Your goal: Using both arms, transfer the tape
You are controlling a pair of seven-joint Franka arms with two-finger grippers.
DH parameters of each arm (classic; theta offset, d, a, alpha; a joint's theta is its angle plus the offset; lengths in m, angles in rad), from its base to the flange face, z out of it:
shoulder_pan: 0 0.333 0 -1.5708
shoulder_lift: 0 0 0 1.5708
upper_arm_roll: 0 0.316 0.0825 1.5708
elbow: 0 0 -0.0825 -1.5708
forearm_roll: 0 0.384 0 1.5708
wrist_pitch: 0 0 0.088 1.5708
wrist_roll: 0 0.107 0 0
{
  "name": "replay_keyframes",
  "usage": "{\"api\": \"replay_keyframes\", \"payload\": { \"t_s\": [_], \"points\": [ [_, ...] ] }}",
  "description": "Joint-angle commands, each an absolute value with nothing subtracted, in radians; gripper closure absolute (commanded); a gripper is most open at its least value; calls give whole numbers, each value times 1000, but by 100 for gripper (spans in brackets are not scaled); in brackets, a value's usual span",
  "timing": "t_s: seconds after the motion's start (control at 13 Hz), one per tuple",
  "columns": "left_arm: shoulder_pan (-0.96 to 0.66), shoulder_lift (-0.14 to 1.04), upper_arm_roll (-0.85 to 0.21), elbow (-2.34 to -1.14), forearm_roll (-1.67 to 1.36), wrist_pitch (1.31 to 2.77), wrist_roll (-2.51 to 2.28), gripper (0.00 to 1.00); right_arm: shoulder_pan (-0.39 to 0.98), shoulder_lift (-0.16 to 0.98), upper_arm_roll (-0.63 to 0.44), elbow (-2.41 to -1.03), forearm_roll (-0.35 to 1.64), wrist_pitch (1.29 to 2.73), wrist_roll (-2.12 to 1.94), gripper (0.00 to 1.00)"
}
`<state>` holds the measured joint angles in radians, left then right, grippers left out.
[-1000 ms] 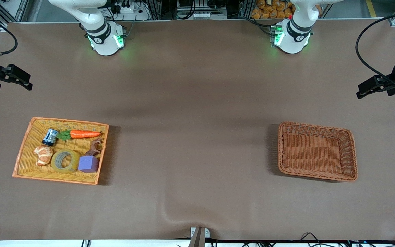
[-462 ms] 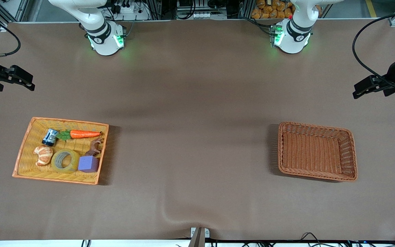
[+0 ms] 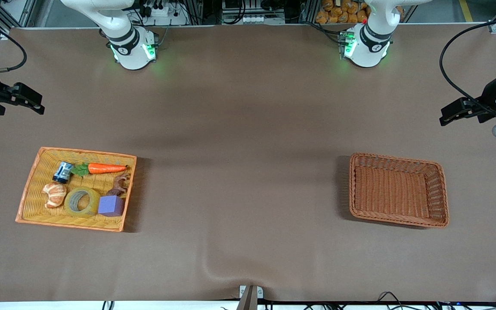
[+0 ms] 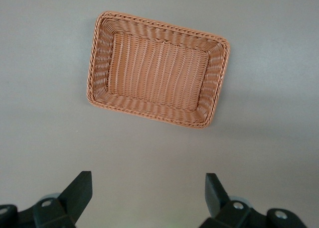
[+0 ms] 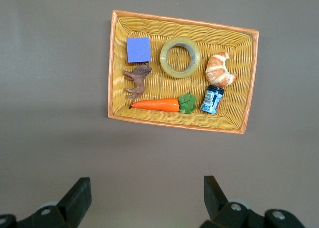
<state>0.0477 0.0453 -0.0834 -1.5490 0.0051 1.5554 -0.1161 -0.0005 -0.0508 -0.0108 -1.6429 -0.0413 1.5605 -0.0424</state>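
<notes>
Both grippers hang up in the air with fingers spread wide and nothing between them. Right gripper (image 3: 26, 100) sits over bare table at the right arm's end, left gripper (image 3: 457, 113) over bare table at the left arm's end. Down in the yellow tray (image 3: 30, 185) lies the tape (image 3: 82, 201), flat, between the croissant (image 3: 54, 194) and the purple cube (image 3: 111, 206). A carrot (image 3: 106, 168), a blue can (image 3: 62, 172) and a brown animal figure (image 3: 119, 184) share that tray. Brown basket (image 3: 441, 189) sits well apart, toward the left arm's end.
</notes>
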Motion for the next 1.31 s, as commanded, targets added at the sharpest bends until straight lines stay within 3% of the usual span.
{"api": "replay_keyframes", "payload": {
  "t_s": [0.0, 0.23, 0.31, 0.69, 1.0, 1.23],
  "points": [
    [49, 52, -83, -1528, -2, 1536, -94, 0, 5, 99, -20, -1608, -60, 1554, -46, 0],
    [51, 52, -83, -1526, 0, 1536, -94, 0, 8, 182, -23, -1563, -73, 1555, -41, 0],
    [51, 52, -83, -1528, -2, 1536, -94, 0, 2, 258, -23, -1554, -95, 1542, -43, 0],
    [55, 52, -83, -1528, -2, 1536, -94, 0, -44, 343, -26, -1532, -130, 1548, -38, 0],
    [58, 52, -83, -1528, -2, 1536, -92, 0, -208, 500, -23, -1519, -115, 1920, -49, 0],
    [60, 54, -83, -1528, -3, 1537, -92, 0, -193, 552, -17, -1517, -112, 1974, -40, 0]
  ]
}}
